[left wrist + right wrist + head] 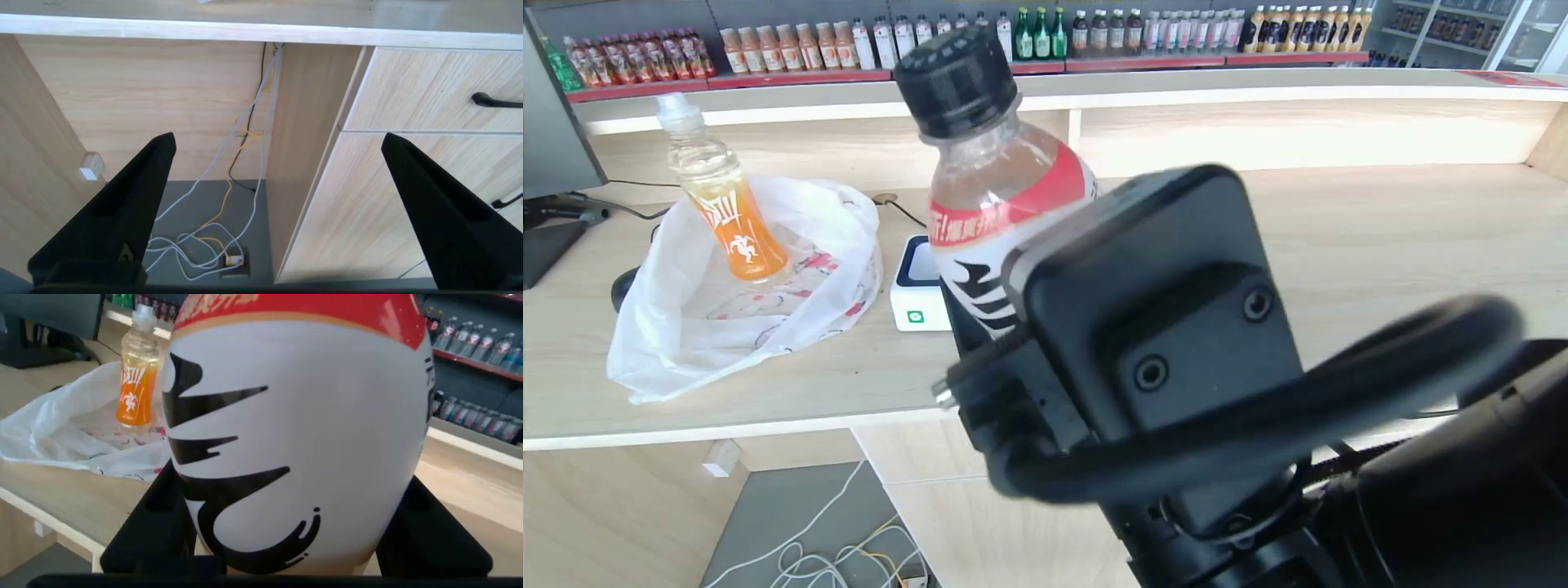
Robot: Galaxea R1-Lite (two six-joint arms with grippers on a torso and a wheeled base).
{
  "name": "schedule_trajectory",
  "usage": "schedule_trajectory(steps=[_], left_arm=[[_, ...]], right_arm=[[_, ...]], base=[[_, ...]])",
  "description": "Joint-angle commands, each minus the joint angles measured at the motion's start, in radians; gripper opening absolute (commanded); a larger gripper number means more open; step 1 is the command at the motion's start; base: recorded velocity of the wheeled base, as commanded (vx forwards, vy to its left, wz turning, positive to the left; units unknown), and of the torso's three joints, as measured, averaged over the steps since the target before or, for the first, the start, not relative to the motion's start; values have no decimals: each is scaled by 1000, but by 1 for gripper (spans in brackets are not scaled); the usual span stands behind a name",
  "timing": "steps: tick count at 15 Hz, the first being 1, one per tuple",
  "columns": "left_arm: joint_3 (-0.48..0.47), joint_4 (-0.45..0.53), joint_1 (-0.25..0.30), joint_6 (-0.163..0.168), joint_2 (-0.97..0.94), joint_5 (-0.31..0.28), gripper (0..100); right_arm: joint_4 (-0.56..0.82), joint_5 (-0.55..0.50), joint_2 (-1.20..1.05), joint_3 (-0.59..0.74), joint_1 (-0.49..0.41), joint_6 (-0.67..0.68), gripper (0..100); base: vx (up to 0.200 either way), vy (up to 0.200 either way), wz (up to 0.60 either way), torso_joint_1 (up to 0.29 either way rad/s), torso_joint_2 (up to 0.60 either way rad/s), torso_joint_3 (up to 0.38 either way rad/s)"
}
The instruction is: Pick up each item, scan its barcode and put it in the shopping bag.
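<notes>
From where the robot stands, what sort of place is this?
Most likely a small shop's checkout, or a mock-up of one: shelves of bottled drinks line the back wall, a white barcode scanner sits on the wooden counter, and an orange drink bottle stands in a plastic shopping bag beside it.

The right arm's wrist housing point(1152, 327) is a matte black, round-cornered block with a raised plate that carries two recessed round screws point(1152, 372). A thick black cable point(1258, 416) arcs across it, and a small silver plug tip point(945, 395) juts from its side. The left gripper point(274, 208) has two plain black, wedge-shaped fingers point(122, 216). The right gripper point(294, 539) has flat black ones.
</notes>
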Motion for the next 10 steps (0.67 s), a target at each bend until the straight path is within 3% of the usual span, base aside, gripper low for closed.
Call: schedule_trajectory(steps=[1,6,10], left_arm=[[0,0,0,0,0,0,100],[0,0,0,0,0,0,100],[0,0,0,0,0,0,100]], right_arm=[[-1,-4,-71,156,58,-30,0],[-1,3,-63,167,75,-123,0],[-1,91,-63,165,75,-295,0]], base=[[0,0,0,0,0,0],[0,0,0,0,0,0],[0,0,0,0,0,0]])
